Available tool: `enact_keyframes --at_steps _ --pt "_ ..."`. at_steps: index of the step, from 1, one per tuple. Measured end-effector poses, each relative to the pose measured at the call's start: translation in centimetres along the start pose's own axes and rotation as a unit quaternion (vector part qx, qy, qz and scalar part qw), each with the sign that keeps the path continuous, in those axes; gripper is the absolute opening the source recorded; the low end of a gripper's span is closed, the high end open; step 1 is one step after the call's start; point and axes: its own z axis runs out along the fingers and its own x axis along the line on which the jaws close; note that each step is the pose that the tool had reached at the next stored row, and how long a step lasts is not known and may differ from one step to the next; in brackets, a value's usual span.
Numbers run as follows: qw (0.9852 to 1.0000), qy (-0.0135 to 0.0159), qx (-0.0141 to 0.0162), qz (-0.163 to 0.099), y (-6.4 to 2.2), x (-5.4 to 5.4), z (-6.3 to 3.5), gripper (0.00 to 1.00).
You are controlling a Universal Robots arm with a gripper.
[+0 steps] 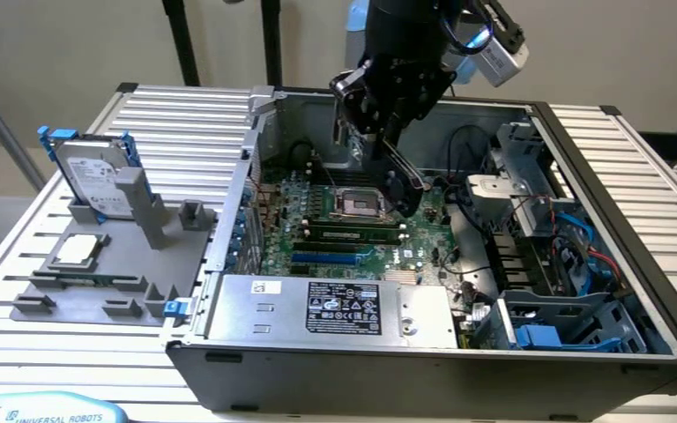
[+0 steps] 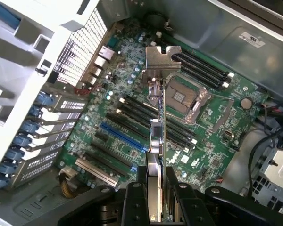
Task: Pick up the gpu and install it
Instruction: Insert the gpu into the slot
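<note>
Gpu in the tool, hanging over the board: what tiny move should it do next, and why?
Probably ease the gpu, gripped by the tool, sideways toward the blue slot before going lower. Its metal bracket hangs beside the CPU socket, not above the blue slot, so pressing down here would likely miss.

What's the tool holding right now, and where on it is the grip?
The tool clamps the gpu edge-on, by its end opposite the silver bracket, above the motherboard.
</note>
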Motion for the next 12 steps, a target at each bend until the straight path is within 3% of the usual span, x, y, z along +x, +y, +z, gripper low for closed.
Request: enact_keyframes --at_steps 6,12 --pt "0.9985 0.0029 0.0016 -0.055 -0.03 -0.01 0.53 0.26" --pt "0.9941 0.0059 0.0032 -0.108 -0.06 -0.03 1.05 0.26"
